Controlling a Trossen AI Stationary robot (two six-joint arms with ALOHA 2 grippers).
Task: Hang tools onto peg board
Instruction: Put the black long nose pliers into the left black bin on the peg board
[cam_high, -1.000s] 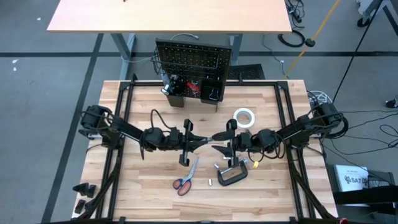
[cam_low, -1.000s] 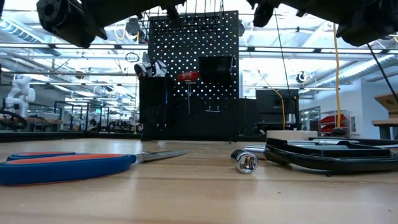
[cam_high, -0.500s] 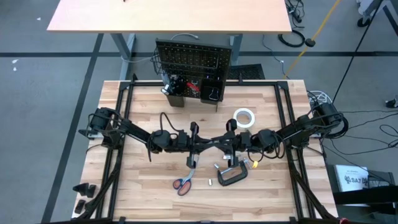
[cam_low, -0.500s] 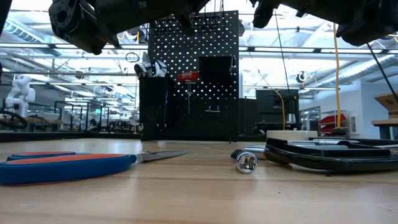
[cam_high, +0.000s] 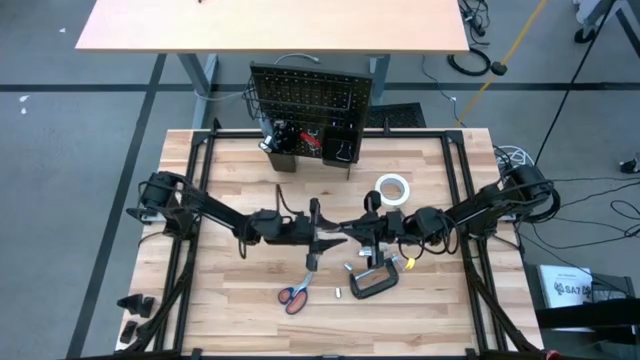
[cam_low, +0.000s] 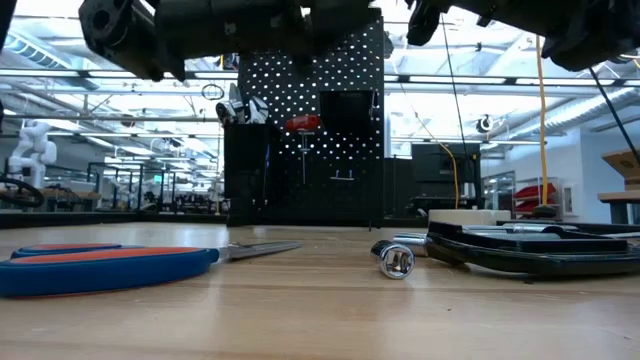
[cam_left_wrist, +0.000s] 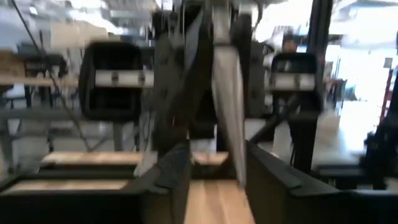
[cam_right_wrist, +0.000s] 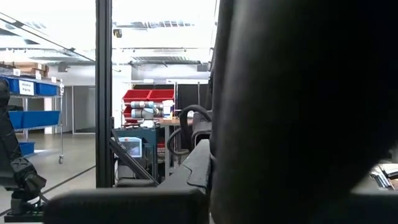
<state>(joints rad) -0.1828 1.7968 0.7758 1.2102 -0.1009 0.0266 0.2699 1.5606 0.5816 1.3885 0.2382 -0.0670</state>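
Observation:
Over the middle of the table my two grippers meet around a slim tool (cam_high: 312, 262) with a silver end and a dark end. My left gripper (cam_high: 305, 232) stands open, its fingers (cam_left_wrist: 175, 177) on either side of the tool's silver part (cam_left_wrist: 225, 93). My right gripper (cam_high: 342, 232) comes from the table's right and is shut on the tool. The peg board (cam_high: 310, 95) stands upright at the far edge, with a red screwdriver (cam_low: 303, 124) hanging on it. In the right wrist view a dark blurred shape blocks the tool. My right gripper holds the tool about its middle (cam_high: 316, 236), coming in roughly level from the table's right with its fingers across the tool. The tool is lifted clear of the table. Both grippers crowd the place of contact, so the kind of hold cannot be told.
On the table near the front lie orange-handled scissors (cam_high: 297, 290), a black C-clamp (cam_high: 372, 280) and small silver sockets (cam_low: 393, 260). A white tape roll (cam_high: 393, 188) lies toward the far right. Black bins (cam_high: 338, 148) sit along the board's lower edge.
My left gripper has carried the tool toward the table's right, up to my right gripper, and sunk a little. My right gripper has shut on the tool, and my left gripper's fingers have opened off it. The tool stays clear of the table.

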